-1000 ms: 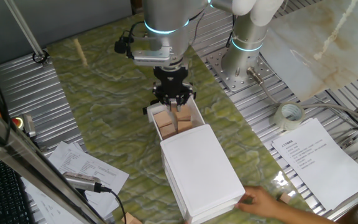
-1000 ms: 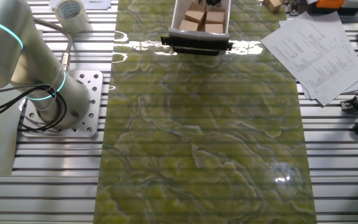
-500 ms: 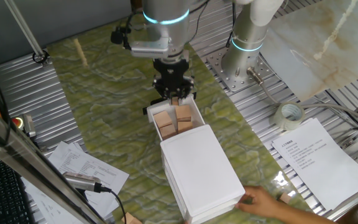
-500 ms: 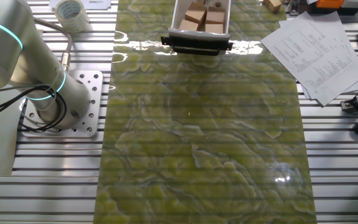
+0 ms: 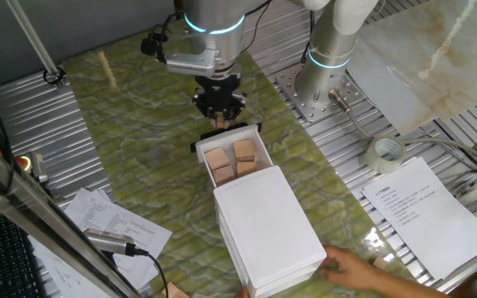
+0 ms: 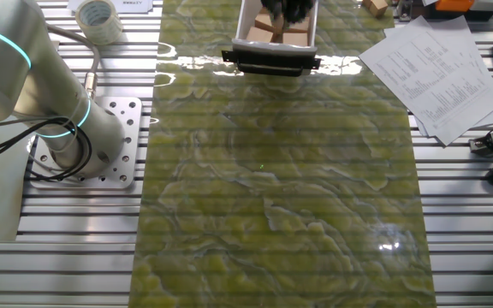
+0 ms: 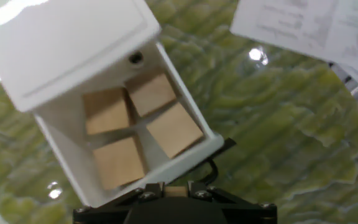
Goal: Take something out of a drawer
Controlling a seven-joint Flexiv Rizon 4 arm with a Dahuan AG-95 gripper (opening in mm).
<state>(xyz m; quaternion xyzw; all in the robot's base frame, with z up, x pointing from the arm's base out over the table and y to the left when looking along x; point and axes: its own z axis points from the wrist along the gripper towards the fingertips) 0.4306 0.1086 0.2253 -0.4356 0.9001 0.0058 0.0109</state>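
Observation:
The white drawer [image 5: 261, 152] stands pulled out of the white cabinet [image 5: 267, 223], black bar handle [image 6: 268, 58] at its front. Several light-tan wooden blocks [image 5: 244, 150] lie inside; the hand view shows them side by side [image 7: 174, 129] within the drawer's white walls [image 7: 73, 167]. My gripper [image 5: 220, 114] hangs above the drawer's handle end, lifted out of it. It is shut on one tan block [image 7: 174, 191], which shows between the fingers [image 5: 221, 122]. In the other fixed view the gripper [image 6: 288, 8] is a dark shape over the drawer at the top edge.
A person's hand [image 5: 350, 265] rests at the cabinet's near corner. A tape roll [image 5: 385, 153] and printed papers [image 5: 421, 211] lie on the right. The arm's base [image 5: 325, 66] stands behind the drawer. More papers [image 5: 110, 223] and cables lie at the left.
My gripper has risen out of the drawer with one block held between its fingers and shifted toward the handle end. The other blocks stay in the drawer.

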